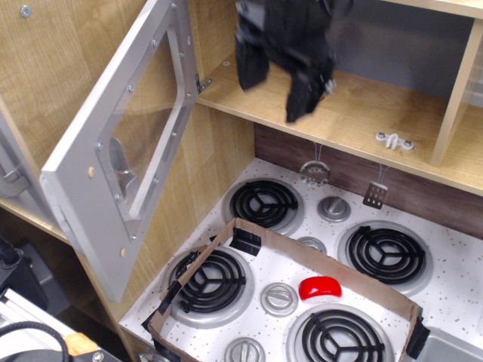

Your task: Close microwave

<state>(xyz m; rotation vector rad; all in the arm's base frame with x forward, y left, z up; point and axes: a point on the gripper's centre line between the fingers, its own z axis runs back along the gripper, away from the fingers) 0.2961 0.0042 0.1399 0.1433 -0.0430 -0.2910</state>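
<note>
Blurred by motion, the hand (275, 79) hung at the top of the single view, above the wooden shelf (362, 121). Its two dark fingers (300, 98) pointed down with a wide gap between them, and nothing was held. It touched neither the shelf nor the door.

On the left, the microwave (121, 151) was open. Its silver-grey door was swung far out toward the near left, with the clear window facing the camera at a slant. The hinge side sat by the far cabinet wall, just left of the hand; the free edge was well apart from it. The compartment was mostly in view.

Below lay the stove (317, 256) with four black burners, a cardboard frame (287, 256) and a red piece (320, 287) inside that frame.

By my judgement the task had barely begun: no contact with the door, and the whole closing swing remained. The hand would need to reach the door's outer face and push it shut.
</note>
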